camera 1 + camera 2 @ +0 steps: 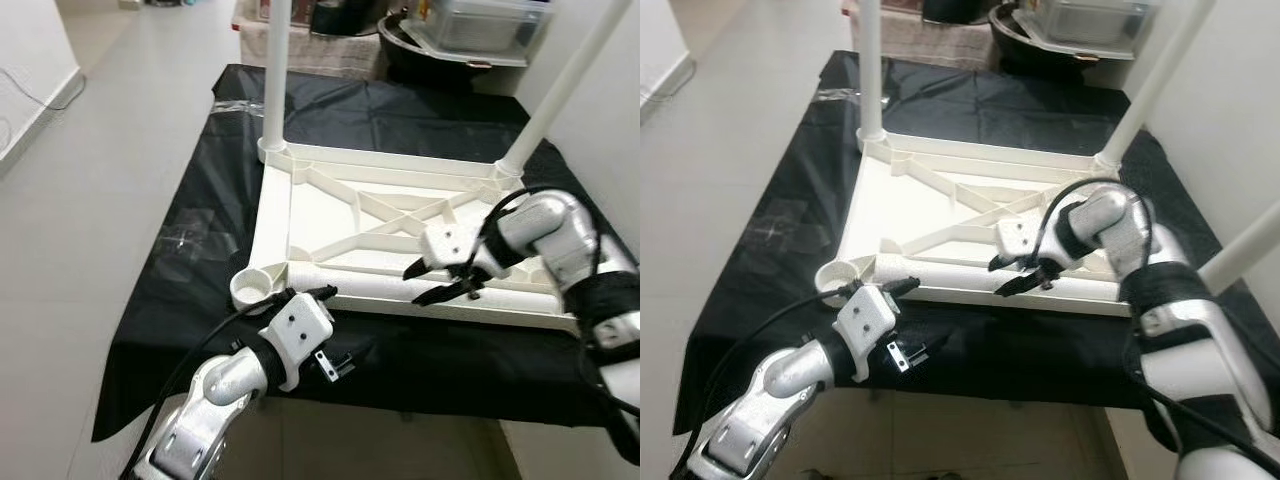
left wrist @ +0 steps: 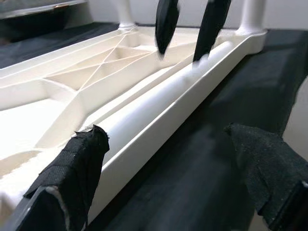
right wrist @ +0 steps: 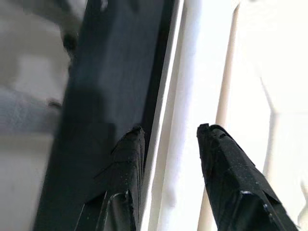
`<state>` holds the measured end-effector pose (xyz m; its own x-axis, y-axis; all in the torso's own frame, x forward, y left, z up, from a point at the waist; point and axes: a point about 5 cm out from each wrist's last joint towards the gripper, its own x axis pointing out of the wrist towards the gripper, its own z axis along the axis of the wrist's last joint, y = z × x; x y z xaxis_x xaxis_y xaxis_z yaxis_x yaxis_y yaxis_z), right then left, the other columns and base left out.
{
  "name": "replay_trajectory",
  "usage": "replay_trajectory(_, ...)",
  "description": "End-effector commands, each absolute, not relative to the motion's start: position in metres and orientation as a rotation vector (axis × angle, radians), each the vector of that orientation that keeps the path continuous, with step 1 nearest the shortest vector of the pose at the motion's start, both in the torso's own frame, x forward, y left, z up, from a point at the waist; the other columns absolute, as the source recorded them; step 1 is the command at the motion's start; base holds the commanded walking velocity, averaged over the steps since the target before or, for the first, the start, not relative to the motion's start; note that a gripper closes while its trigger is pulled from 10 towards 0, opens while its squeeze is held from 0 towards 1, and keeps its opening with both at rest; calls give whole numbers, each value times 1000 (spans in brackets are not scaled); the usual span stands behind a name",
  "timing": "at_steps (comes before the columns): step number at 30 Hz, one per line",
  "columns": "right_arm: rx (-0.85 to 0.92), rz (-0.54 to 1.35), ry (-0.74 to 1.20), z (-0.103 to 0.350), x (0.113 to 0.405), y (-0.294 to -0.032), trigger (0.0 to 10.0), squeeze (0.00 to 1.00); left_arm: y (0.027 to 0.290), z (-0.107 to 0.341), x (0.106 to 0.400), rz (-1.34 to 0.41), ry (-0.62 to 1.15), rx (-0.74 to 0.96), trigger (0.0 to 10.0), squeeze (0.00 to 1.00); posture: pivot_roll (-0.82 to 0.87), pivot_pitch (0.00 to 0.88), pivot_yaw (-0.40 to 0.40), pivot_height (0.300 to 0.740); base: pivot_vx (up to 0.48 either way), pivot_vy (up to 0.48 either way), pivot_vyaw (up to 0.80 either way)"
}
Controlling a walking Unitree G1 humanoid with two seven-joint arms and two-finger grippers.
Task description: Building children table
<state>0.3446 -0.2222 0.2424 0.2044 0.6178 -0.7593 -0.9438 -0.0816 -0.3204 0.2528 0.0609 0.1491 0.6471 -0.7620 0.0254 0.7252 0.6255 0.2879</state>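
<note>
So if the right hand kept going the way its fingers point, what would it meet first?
Probably the loose white round leg lying along the near rail of the upturned white plastic table frame. The open right hand straddles it, though depth is hard to judge.

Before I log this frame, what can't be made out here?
- Upright legs: tops cut off by the eye views' upper edge.
- Leg lying along the tabletop rim: whether the right claw touches it, unclear.
- Empty socket: inside hidden by its wall.
- Left claw: fingertips cut off by the wrist view's edge.
</note>
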Motion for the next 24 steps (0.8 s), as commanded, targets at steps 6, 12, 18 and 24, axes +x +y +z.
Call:
replay_trajectory(6, -608, 1074, 201, 266, 353, -234, 10000, 0, 75, 149, 277, -814, -19, 219, 10000, 0, 79, 0, -92, 740, 0, 0, 0)
replay_trajectory(12, -350, 667, 8, 255, 364, -236, 10000, 0, 95, 159, 302, -802, 104, 122, 10000, 0, 90, 0, -78, 740, 0, 0, 0)
replay_trajectory(18, -120, 323, 35, 220, 354, -248, 10000, 0, 96, 167, 317, -847, 265, -9, 10000, 0, 94, 0, -63, 740, 0, 0, 0)
replay_trajectory(24, -26, 176, 46, 212, 346, -257, 10000, 0, 92, 163, 320, -884, 348, -47, 10000, 0, 86, 0, -51, 740, 0, 0, 0)
